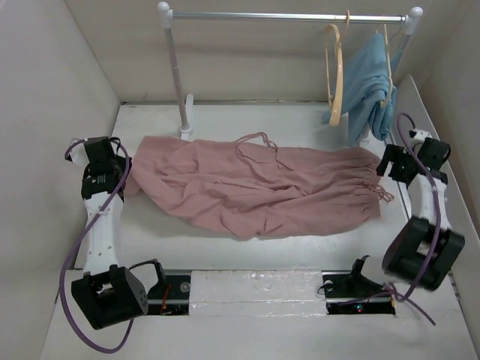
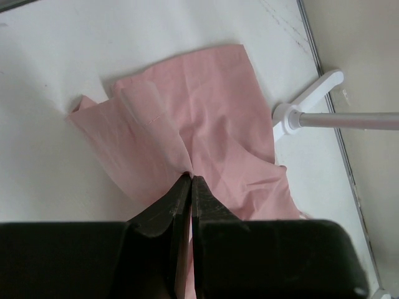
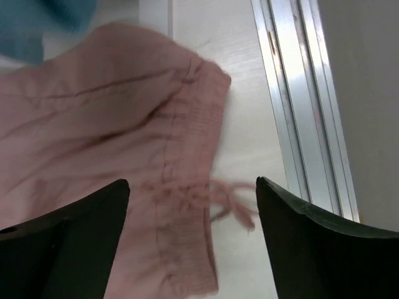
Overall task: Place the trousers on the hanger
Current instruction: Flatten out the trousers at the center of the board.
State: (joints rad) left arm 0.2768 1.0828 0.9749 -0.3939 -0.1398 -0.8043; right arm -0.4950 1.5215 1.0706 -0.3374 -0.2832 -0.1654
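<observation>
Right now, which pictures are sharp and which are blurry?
Top view: evenly lit, sharp, soft shadows beneath the trousers. Left wrist view: crisp, left tool dark and featureless. Right wrist view: soft throughout, drawstring and blue garment smeared.

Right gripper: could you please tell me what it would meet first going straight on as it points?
The right gripper would most likely meet the trousers at their waistband, framed between its open fingers; depth is unclear.

Both arms: white plastic links, black joint housings, i.e. left arm (image 1: 101, 225), right arm (image 1: 429, 201). A thin purple cable (image 1: 62, 300) loops along each. Big black boxy block (image 1: 109, 296) at shoulder. Matte black wedge fingers on left gripper (image 2: 191, 180) & right gripper (image 3: 193, 190).
</observation>
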